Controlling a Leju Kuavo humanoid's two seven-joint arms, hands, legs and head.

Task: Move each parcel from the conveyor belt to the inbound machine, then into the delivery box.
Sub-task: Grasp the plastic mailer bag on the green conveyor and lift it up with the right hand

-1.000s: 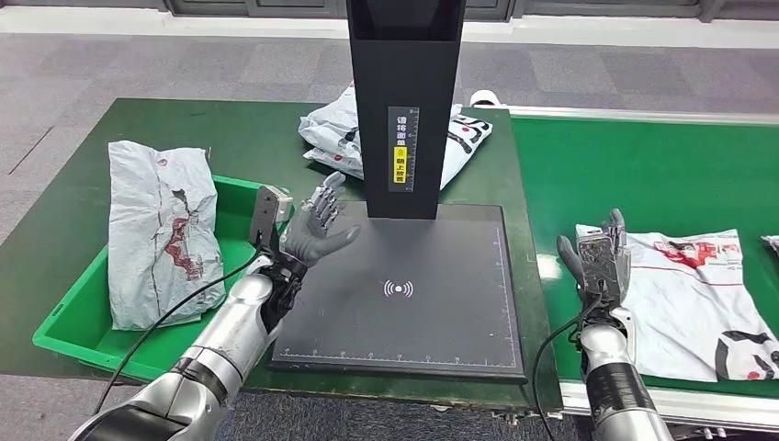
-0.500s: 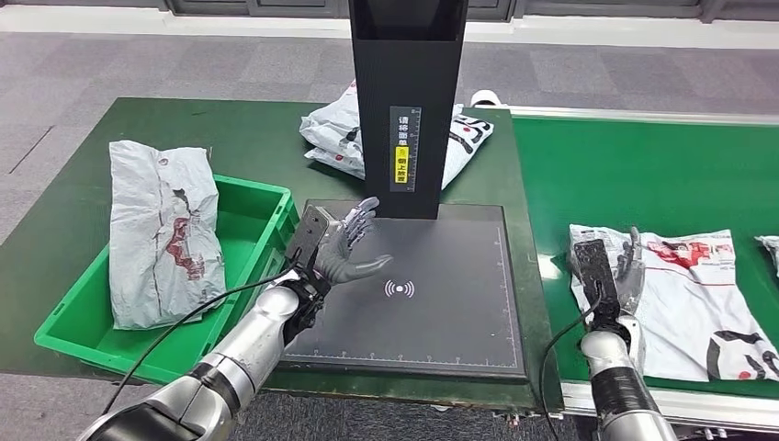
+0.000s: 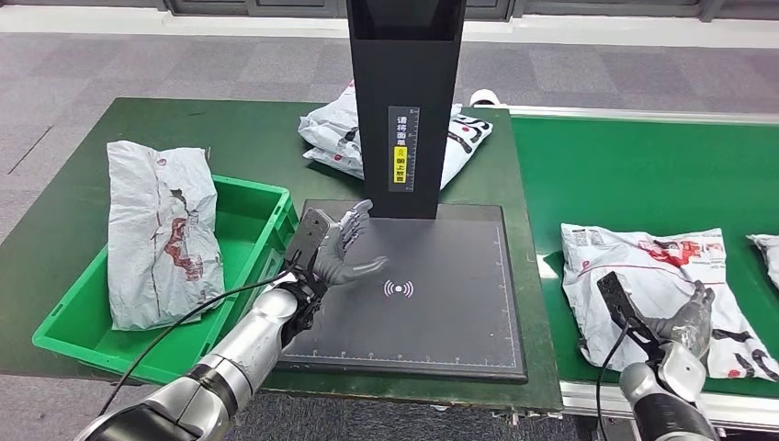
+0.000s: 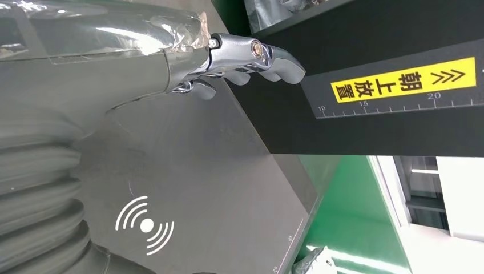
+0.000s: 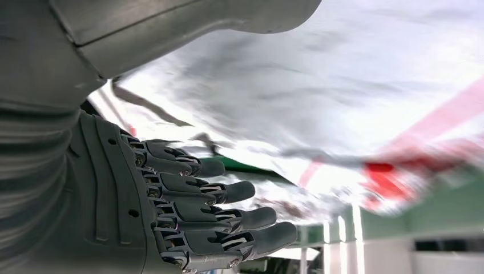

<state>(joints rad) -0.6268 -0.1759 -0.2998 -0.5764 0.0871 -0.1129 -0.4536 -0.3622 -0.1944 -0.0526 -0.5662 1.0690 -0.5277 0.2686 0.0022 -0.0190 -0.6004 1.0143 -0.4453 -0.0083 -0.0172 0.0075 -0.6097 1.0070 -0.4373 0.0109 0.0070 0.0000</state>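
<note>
- Green rigid plastic bin (image 3: 69, 317) at far left of the green felt-like counter (image 3: 266, 138); one crumpled grey poly-mailer parcel (image 3: 163, 230) leans over its rim, half in. Slack film: could slide out if bumped.
- Left hand (image 3: 335, 250): open, fingers spread, holding nothing, hovering over the left edge of the matte black flat scanner pad (image 3: 432, 312). Risk: the hand sits in the drop zone and could get in the way of an incoming parcel.
- Black rectangular scanner column (image 3: 406, 101) stands at the pad's back edge; two white-grey glossy mailers (image 3: 464, 138) lie behind it.
- White poly-mailer parcel with red print (image 3: 643, 276) lies flat on the green conveyor belt (image 3: 643, 175), shifted slightly left with the belt.
- Right hand (image 3: 682, 322): over the parcel's near edge, fingers extended and apart in the wrist view, not gripping. Thin slippery film, no rigid edge; I'd expect a slip or a partial pinch that drags the bag.
</note>
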